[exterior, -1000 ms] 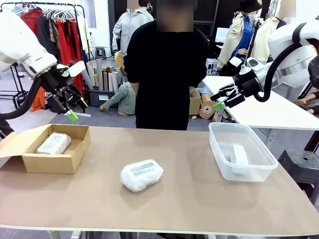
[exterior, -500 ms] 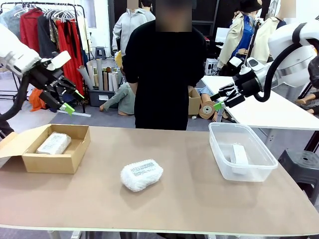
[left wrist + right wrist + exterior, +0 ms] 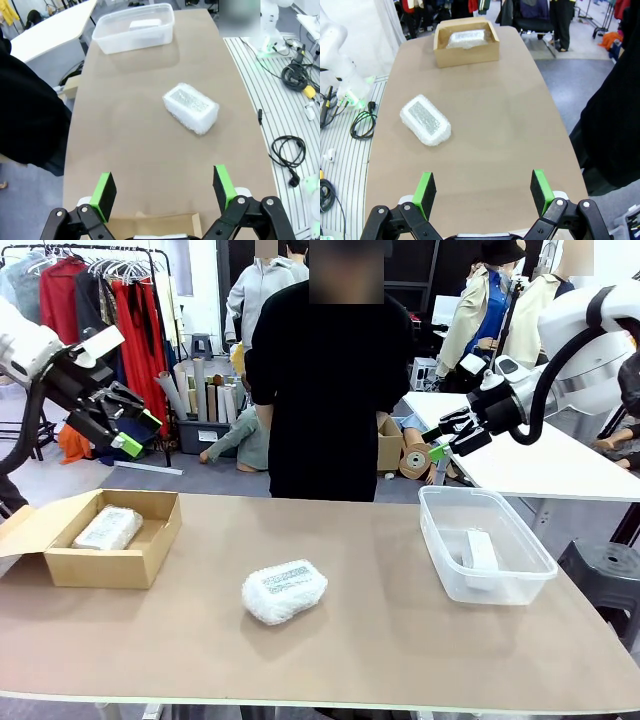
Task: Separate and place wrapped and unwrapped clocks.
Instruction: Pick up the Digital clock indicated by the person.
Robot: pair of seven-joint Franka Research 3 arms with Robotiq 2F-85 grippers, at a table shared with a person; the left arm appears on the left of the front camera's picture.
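Centrally, the wrapped clock [image 3: 284,591] lies far from released left tool [image 3: 137,432] and right tool [image 3: 438,439].

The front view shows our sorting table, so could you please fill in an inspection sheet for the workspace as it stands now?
Surface: tan table, no spills or marks seen.
Job's things: loose wrapped bundle on the table near the middle; second wrapped bundle inside the cardboard box; bare white block inside the plastic tub.
Clutter: nothing seen.
Grippers: left gripper raised above the box end, right gripper raised above the tub end; both jaws open, nothing held.
Cables: loose cables on the ribbed metal platform beside the table.
Surroundings: person in black at the far edge; clothes rack behind.
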